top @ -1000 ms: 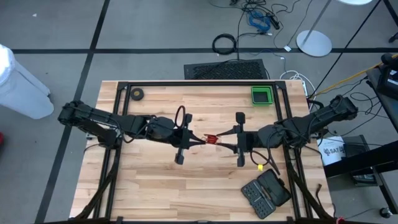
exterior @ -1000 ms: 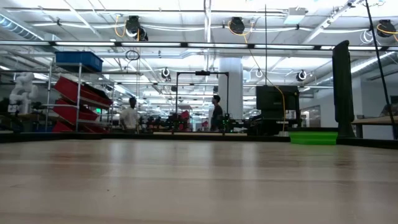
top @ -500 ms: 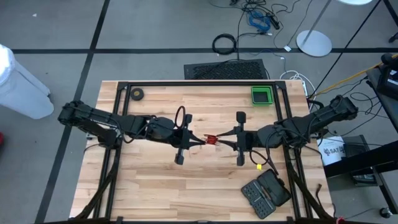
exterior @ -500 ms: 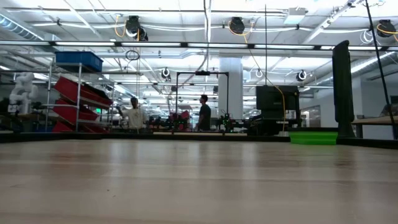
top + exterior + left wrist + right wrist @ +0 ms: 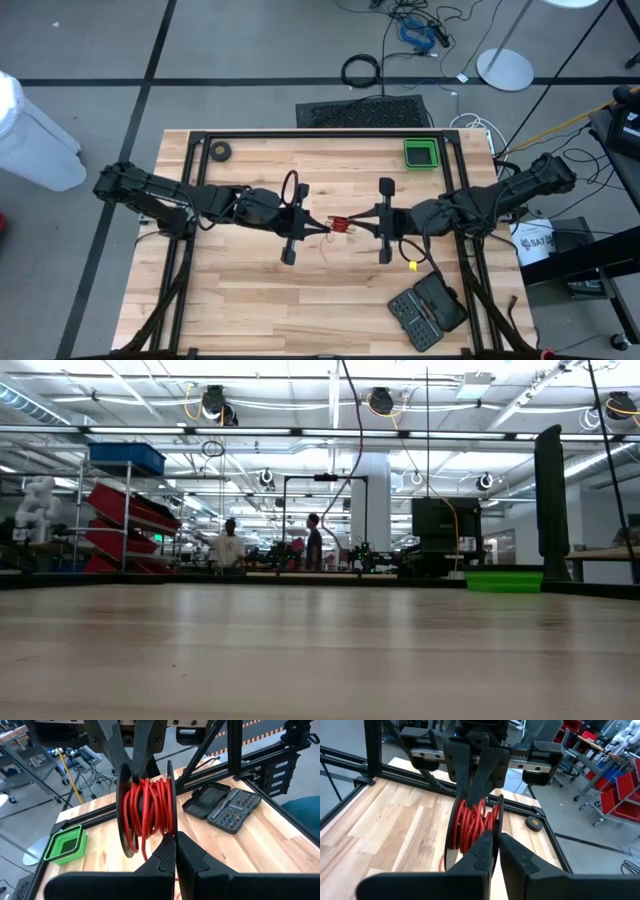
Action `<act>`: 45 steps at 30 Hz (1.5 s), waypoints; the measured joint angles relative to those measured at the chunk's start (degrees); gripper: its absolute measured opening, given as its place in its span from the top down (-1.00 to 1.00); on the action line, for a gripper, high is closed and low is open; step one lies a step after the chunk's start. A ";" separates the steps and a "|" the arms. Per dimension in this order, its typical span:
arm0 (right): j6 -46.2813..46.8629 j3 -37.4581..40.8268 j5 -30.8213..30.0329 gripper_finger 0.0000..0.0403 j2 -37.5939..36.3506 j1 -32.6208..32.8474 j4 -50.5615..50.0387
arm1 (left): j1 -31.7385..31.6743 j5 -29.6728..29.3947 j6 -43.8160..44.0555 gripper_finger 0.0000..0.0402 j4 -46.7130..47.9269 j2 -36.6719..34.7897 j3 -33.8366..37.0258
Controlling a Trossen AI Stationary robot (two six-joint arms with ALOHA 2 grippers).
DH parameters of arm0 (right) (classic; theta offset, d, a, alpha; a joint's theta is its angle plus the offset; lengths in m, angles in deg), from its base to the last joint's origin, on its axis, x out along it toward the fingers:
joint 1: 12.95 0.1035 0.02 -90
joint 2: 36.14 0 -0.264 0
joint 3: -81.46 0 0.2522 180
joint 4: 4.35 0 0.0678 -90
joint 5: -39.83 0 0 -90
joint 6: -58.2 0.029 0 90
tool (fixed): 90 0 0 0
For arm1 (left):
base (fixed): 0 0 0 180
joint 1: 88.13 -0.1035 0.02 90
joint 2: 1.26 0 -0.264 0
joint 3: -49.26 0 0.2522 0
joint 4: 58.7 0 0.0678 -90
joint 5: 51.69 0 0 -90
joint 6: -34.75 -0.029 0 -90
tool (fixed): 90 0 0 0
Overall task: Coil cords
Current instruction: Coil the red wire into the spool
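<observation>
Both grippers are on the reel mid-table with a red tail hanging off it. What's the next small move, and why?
Probably wind on the slack. The left gripper and right gripper pinch the reel from opposite sides above the table, most red cord is wound, but a loose tail dangles below.

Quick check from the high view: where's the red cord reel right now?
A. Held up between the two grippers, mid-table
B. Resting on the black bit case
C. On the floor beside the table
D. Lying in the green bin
A: the red cord reel sits between the left gripper and the right gripper at mid-table, far from the green bin and the bit case.

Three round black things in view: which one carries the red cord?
The reel held between both end effectors above mid-table; the small roll and floor cable ring are bare.
</observation>
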 joint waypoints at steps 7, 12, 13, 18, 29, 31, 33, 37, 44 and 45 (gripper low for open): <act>0.00 0.13 0.00 0.86 0.00 -0.33 -0.08 | 0.00 -0.01 0.86 0.99 -0.17 0.00 0.00; 0.00 0.15 0.00 0.86 0.00 -0.33 -0.36 | 0.00 -0.01 0.97 0.99 -0.17 0.00 0.00; 0.00 0.15 0.00 0.86 0.00 -0.33 -0.43 | 0.00 -0.01 0.97 0.99 -0.17 0.00 0.00; 0.21 0.17 1.64 0.88 0.00 -0.36 -1.38 | 0.04 0.05 2.44 0.99 -0.05 0.00 0.00; -0.28 0.17 2.44 0.99 0.00 -0.52 -1.42 | 0.04 0.31 2.44 0.99 -0.13 0.00 0.00; -0.31 0.17 2.64 1.00 0.00 -0.73 -1.44 | 0.04 0.29 2.44 0.99 -0.13 0.00 0.00; -0.35 0.17 2.64 1.00 0.00 -0.77 -1.55 | 0.03 0.29 2.45 0.99 -0.11 0.00 0.00; -0.53 0.17 2.64 1.00 0.00 -0.77 -1.63 | 0.02 0.29 3.35 0.99 -0.15 0.00 0.00; -0.66 0.22 2.41 1.00 0.02 -0.75 -2.01 | 0.42 -0.64 5.46 0.60 0.24 -0.10 0.00; -0.56 0.24 1.66 1.00 0.02 -0.75 -1.71 | 0.60 -1.63 5.50 0.53 1.63 -0.56 -0.20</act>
